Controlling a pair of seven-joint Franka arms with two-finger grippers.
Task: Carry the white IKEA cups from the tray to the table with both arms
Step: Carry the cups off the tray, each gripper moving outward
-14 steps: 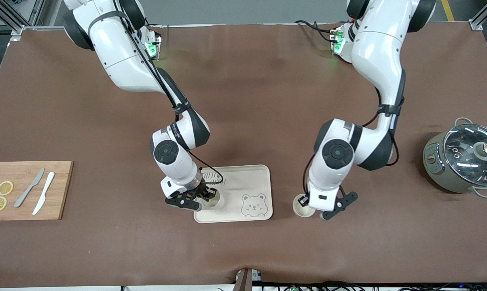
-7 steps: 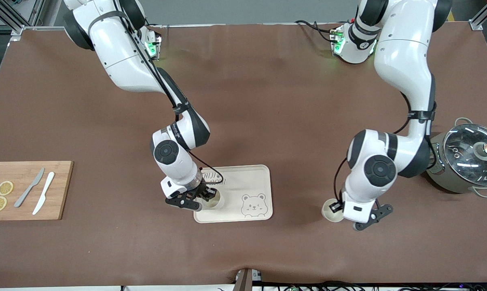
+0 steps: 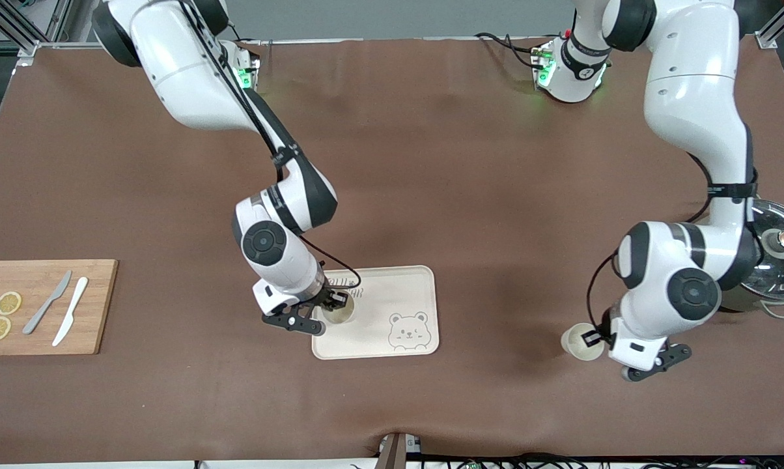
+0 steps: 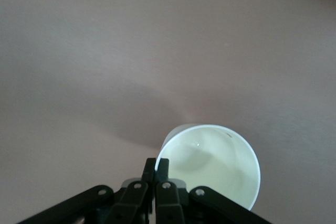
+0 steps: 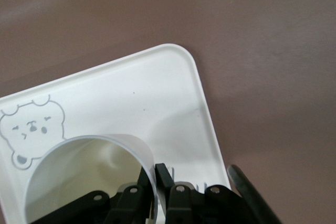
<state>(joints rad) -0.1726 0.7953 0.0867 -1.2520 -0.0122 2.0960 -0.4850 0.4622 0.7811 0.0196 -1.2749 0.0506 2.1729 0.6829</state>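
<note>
One white cup [image 3: 338, 311] is over the bear-printed tray [image 3: 392, 286], at the tray's end toward the right arm. My right gripper [image 3: 332, 305] is shut on its rim, one finger inside and one outside, as the right wrist view [image 5: 153, 174] shows, with the cup [image 5: 84, 177] above the tray [image 5: 131, 93]. The second white cup [image 3: 579, 342] hangs upright over bare table between the tray and the pot. My left gripper [image 3: 592, 339] is shut on its rim. In the left wrist view the fingers [image 4: 156, 167] pinch the cup's wall [image 4: 210, 163].
A grey pot with a glass lid [image 3: 773, 260] stands at the left arm's end, partly hidden by the left arm. A wooden cutting board [image 3: 40, 306] with two knives and two lemon slices lies at the right arm's end.
My left gripper has carried its cup away from the tray toward the pot. My right gripper has shifted its cup slightly over the tray, away from the front camera.
</note>
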